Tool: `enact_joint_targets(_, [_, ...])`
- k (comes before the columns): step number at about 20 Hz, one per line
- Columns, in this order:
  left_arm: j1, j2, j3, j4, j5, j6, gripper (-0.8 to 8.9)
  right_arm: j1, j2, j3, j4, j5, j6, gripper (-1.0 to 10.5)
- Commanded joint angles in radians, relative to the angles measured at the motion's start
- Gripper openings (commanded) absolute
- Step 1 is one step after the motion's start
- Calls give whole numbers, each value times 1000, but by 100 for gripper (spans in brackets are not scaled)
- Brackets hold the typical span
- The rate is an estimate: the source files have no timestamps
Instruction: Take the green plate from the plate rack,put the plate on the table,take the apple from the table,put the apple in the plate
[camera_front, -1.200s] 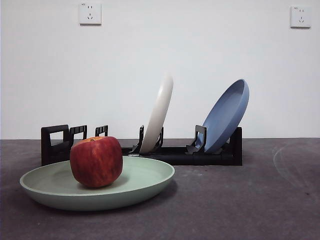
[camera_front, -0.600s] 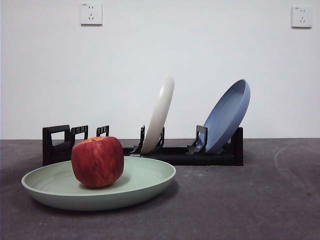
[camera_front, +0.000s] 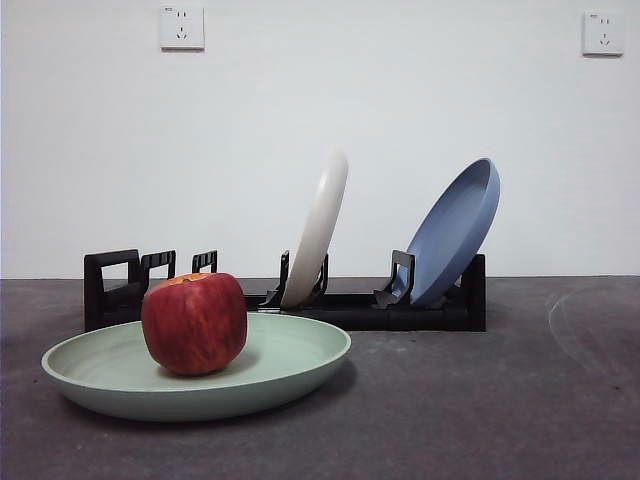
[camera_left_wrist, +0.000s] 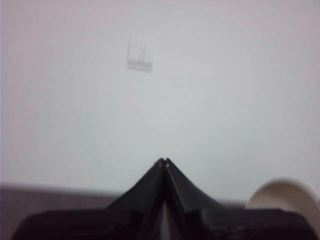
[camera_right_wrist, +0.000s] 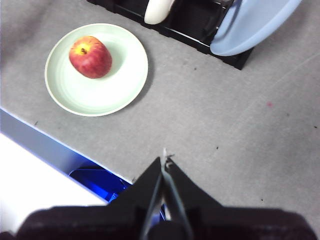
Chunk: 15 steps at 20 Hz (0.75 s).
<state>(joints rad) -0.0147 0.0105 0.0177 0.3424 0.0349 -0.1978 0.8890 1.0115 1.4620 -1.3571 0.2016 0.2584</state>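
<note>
The green plate lies flat on the table in front of the plate rack. The apple sits in the plate, left of its middle. Both also show in the right wrist view: plate, apple, rack. My right gripper is shut and empty, high above the table near its front edge. My left gripper is shut and empty, raised and facing the wall. Neither gripper shows in the front view.
A cream-white plate and a blue plate stand in the rack. The table's front edge runs below the green plate in the right wrist view, with a blue thing under it. Wall sockets are behind.
</note>
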Motion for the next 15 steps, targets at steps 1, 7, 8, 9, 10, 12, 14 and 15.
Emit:
enact_joint_targets(1, [6, -4, -6, -86, -10, 56, -4, 0, 0, -7, -21, 1, 6, 0])
enact_joint_targets(7, [6, -4, -7, -529, -40, 139, -3, 0, 0, -7, -21, 16, 6, 0])
enact_joint_targets(8, [5, -5, -5, -517, -25, 148, -3, 0, 0, -7, -21, 16, 6, 0])
enact_joint_targets(9, [1, -5, -5, -517, -20, 148, -4, 0, 0, -7, -21, 16, 6, 0])
enact_joint_targets(10, [0, -5, -5, -517, -3, 146, -3, 0, 0, -7, -21, 16, 6, 0])
enact_joint_targets(12, [0, -5, -5, -517, -1, 147, -3, 0, 0, -7, -21, 20, 6, 0])
enact_joint_targets(14, [0, -5, -5, -517, -2, 147, -4, 0, 0, -7, -21, 24, 6, 0])
enact_joint_targets(15, [0, -5, -5, -517, -2, 147, -3, 0, 0, -7, -21, 26, 6, 0])
